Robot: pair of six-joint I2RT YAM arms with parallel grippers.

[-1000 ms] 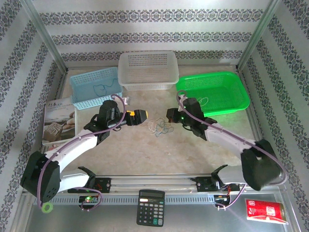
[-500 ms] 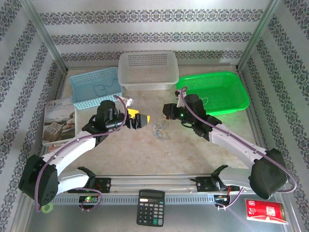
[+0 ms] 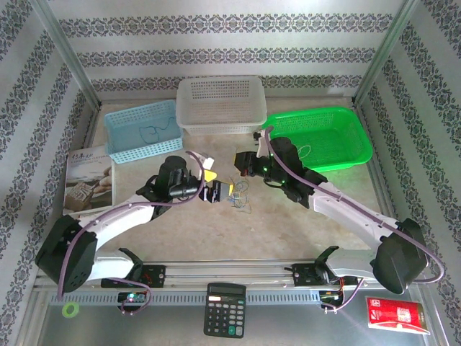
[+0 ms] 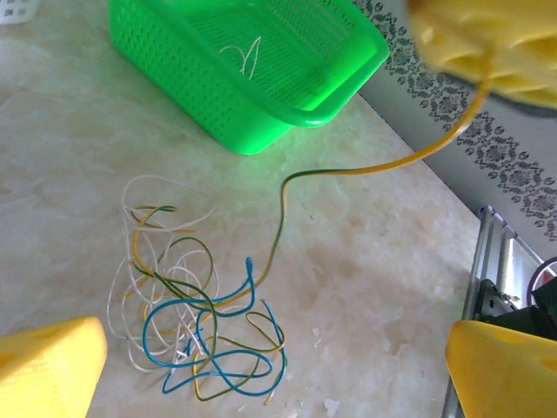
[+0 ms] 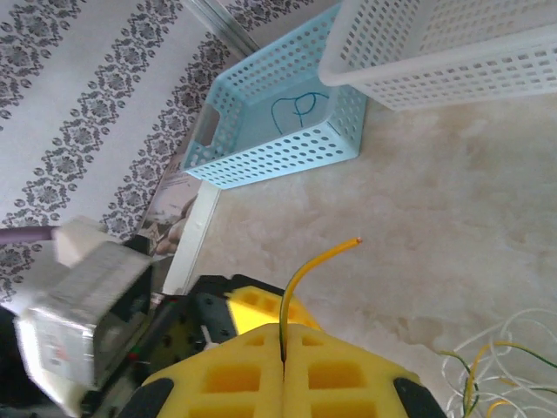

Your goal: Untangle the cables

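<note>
- My right fingers (image 5: 261, 366) are pressed together on a single yellow-green strand (image 4: 348, 171). Its short free end pokes out just past their tips.
- My left fingers (image 4: 48, 366) stand wide apart and hold nothing. They hover over the cables (image 4: 191, 322), which lie in a loose heap on the counter (image 4: 374, 287), below and between the two pads.
- From my right fingers the pinched strand hangs in a slack curve down into the side of the heap nearest them.
- I judge these wires to be very light, soft and a little springy. Blue, whitish and yellow-green loops cross each other many times, so pulling one strand would probably drag the whole heap along instead of sliding it free.
- The insulation looks smooth, so a thin strand may slip in the pads unless it is pinched squarely.
- For my left fingers the best hold seems to be the body of the heap, where the blue and whitish loops cross. The held strand winds through that spot too, so the pads must take only the other loops if the rest is to stay down while the strand draws out.
- The green tray (image 4: 331, 100) sits beyond the heap from my left fingers and close beside my right ones. Its rim could snag a trailing wire.
- The blue basket (image 5: 261, 148) and the white basket (image 5: 452, 70) stand ahead of my right fingers, well apart from the heap.
- Bare counter lies on the near side of both sets of fingers, which is the freest room for pulling.
</note>
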